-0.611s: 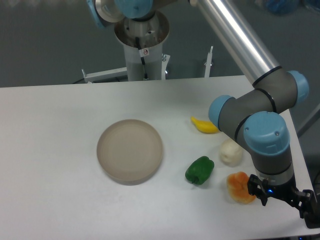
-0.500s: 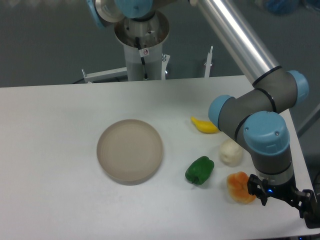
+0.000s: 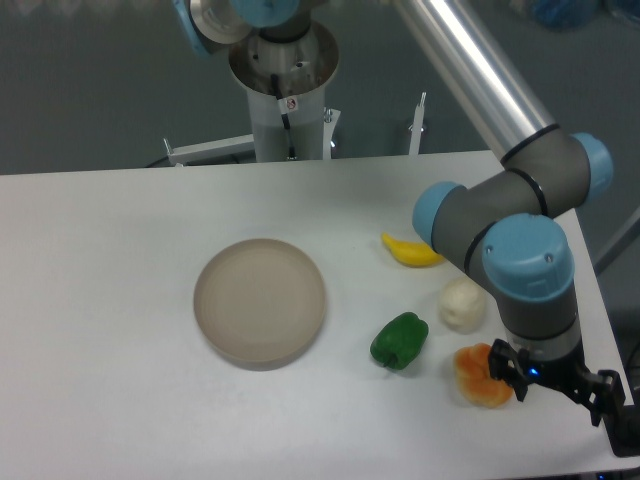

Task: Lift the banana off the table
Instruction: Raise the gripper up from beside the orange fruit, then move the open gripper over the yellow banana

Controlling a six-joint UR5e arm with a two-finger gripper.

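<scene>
Lying on the white table (image 3: 120, 250), the yellow banana (image 3: 408, 251) rests just beside the arm's grey elbow (image 3: 462, 222), which covers its right tip. Taking the round beige plate (image 3: 260, 301) as the marker, the banana sits to its right and a little farther back, well apart from the plate's rim. A green pepper (image 3: 399, 340) lies on the near right of the plate, close to it but not touching. Farther right of the plate, a white round item (image 3: 462, 305) sits between the banana and a lumpy orange-yellow item (image 3: 477, 374), which lies nearest the table's front edge. The robot arm (image 3: 480, 80) slants down from the upper middle of the view, bends at blue-capped joints, and drops its wrist (image 3: 535, 325) over the table's right side, far from the plate. The gripper (image 3: 552, 378) hangs low at the wrist's end, just beside the orange-yellow item and partly overlapping its right edge; from this angle a dark body with a small blue light is plain, and its fingers are spread wide open. Nothing is seen clamped in it. Behind the plate, past the table's far edge, the robot's pale pedestal (image 3: 288, 95) stands against a dark grey backdrop.
</scene>
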